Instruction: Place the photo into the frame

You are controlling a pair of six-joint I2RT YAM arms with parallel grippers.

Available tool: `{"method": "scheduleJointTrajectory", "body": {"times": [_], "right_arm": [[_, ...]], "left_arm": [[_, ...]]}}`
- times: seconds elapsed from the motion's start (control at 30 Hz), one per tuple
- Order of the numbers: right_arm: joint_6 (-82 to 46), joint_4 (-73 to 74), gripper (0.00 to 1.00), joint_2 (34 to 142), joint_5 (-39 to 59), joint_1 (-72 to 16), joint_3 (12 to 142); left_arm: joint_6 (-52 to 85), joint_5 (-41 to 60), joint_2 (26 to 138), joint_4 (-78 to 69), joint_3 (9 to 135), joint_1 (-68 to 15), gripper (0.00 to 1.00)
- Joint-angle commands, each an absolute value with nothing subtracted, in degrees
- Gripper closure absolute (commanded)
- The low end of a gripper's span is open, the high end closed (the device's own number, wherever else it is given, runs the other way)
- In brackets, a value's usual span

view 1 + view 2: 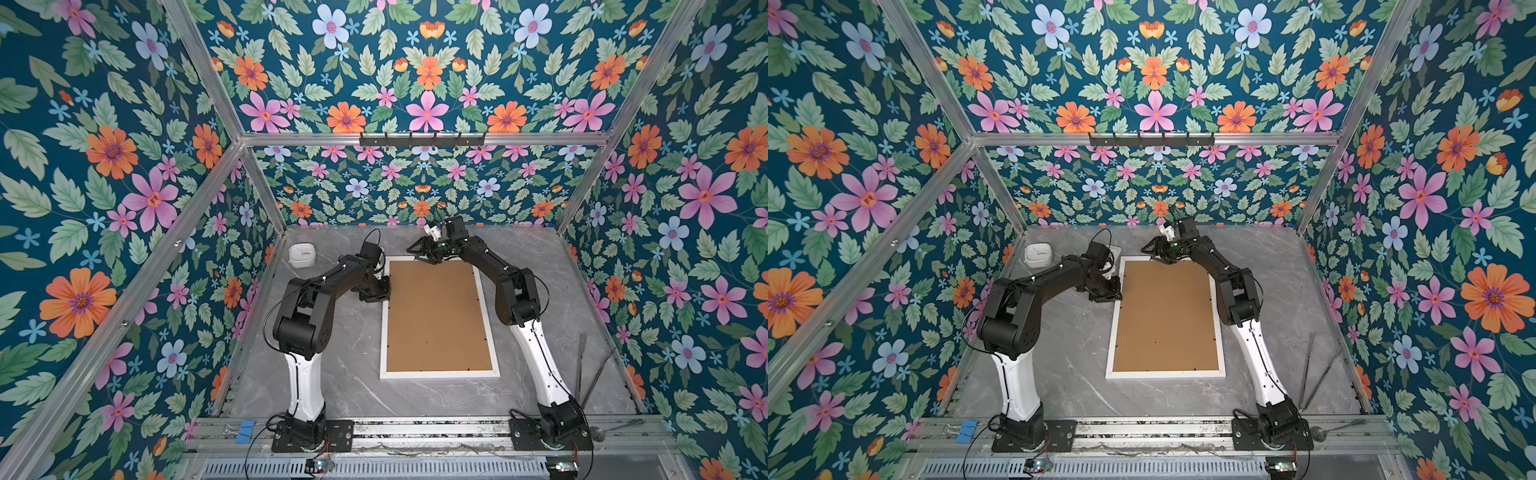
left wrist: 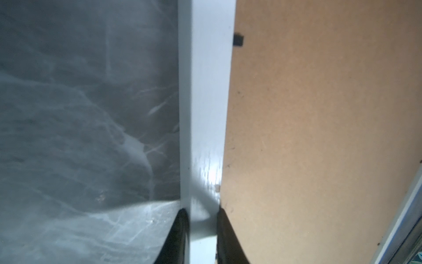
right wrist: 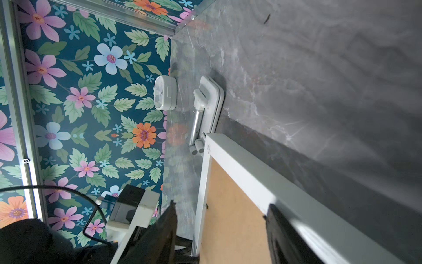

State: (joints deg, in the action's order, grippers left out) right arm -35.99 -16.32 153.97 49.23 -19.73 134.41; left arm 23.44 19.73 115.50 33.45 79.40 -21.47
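The white frame (image 1: 438, 375) (image 1: 1165, 374) lies flat in the middle of the table, its back up and filled by a brown backing board (image 1: 436, 316) (image 1: 1165, 316). The photo is hidden. My left gripper (image 1: 380, 291) (image 1: 1113, 291) is at the frame's left side near the far corner. In the left wrist view this gripper (image 2: 201, 212) is shut on the frame's white rim (image 2: 205, 102), one finger on each side. My right gripper (image 1: 428, 257) (image 1: 1160, 257) hovers at the frame's far edge. It (image 3: 221, 205) stands open over the board's corner (image 3: 228, 194), beside the far rim (image 3: 251, 164), holding nothing.
A small white box (image 1: 302, 254) (image 3: 165, 93) sits at the back left by the wall. A white folding stand (image 3: 206, 107) lies just beyond the frame's far left corner. Two thin dark rods (image 1: 582, 365) lie on the right. A blue clip (image 1: 245, 428) hangs on the front rail.
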Motion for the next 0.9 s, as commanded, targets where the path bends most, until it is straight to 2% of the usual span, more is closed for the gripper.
{"method": "scheduleJointTrajectory", "body": {"times": [0.0,0.87], "right_arm": [[-36.3,-17.4,0.37,154.4,49.5,-19.9,134.1],[-29.1,-23.9,0.4,152.1,49.7,-21.3,127.9]], "left_arm": [[23.9,19.4,117.3,35.5,78.3,-22.1,0.86],[24.6,19.0,117.7,35.7,78.5,-22.1,0.87]]}}
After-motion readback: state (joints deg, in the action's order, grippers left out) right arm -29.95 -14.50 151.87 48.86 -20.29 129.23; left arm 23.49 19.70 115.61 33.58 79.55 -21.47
